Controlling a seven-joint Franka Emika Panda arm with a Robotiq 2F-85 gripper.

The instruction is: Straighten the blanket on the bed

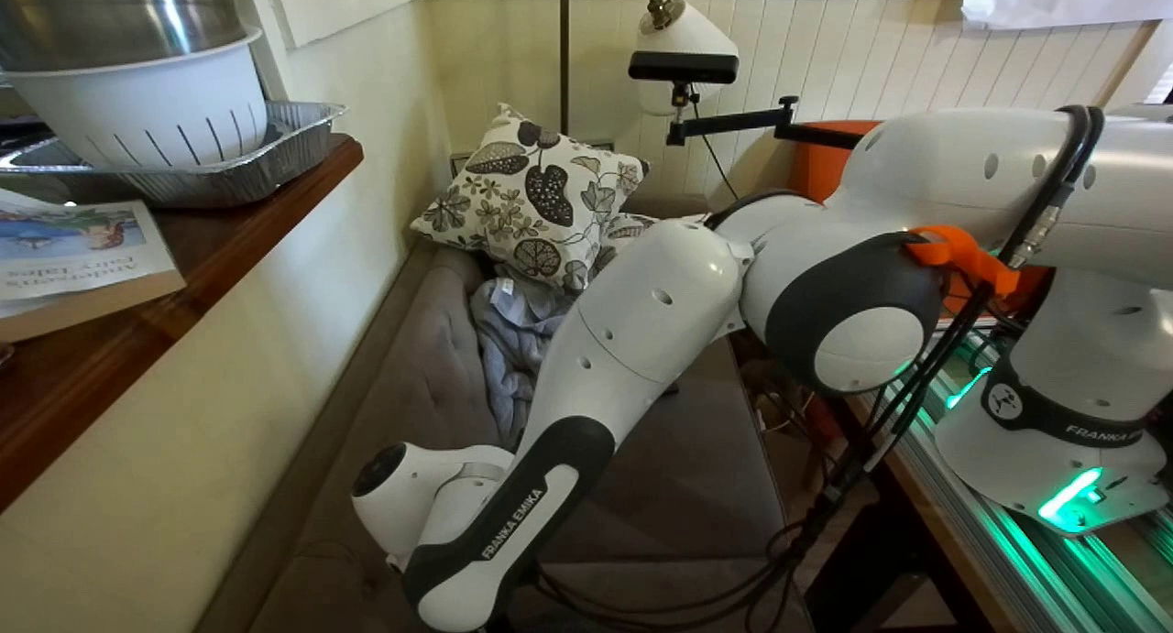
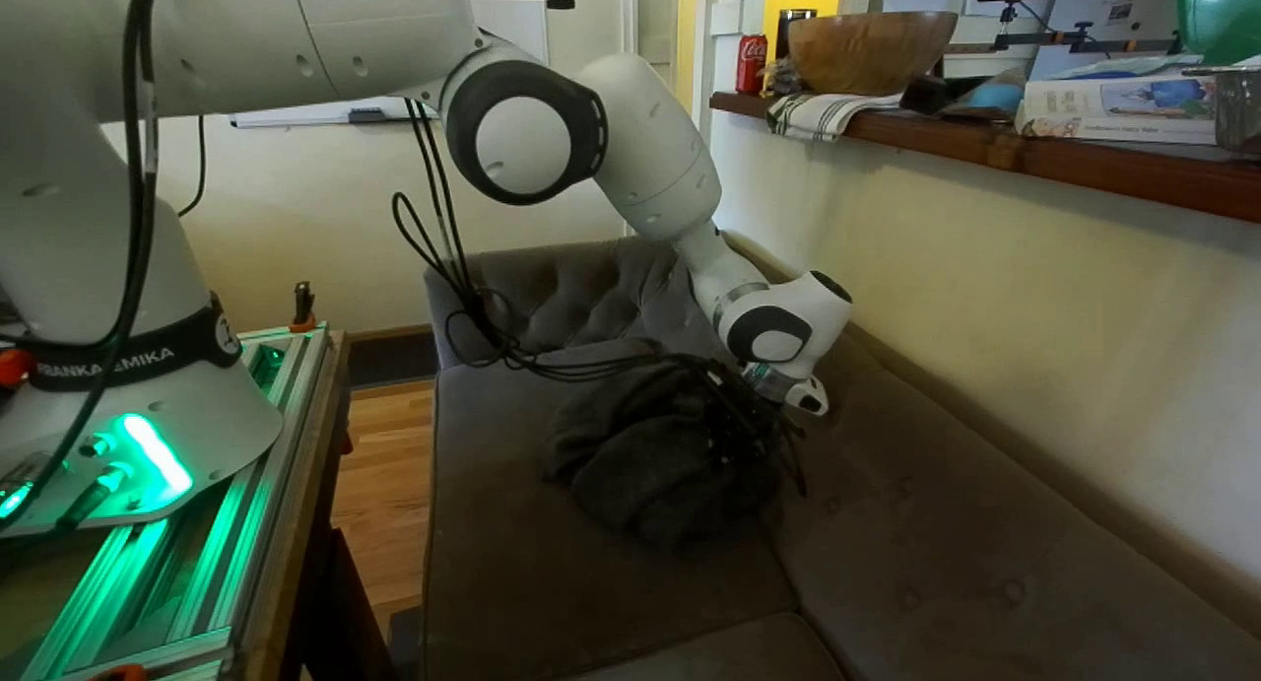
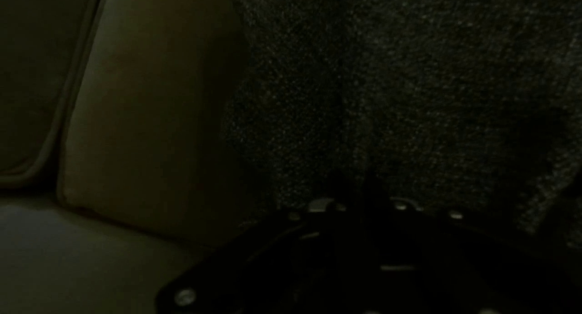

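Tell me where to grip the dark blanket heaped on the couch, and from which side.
Probably best by a raised fold on top, coming from above: the blanket lies bunched in a rumpled heap on the couch seat, so its folds stand up, and no free corner can be made out.

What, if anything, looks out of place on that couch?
The dark grey blanket lies bunched in a heap on the couch rather than spread flat. Grey-blue cloth by the floral pillow is crumpled too. I see no spill or damage.
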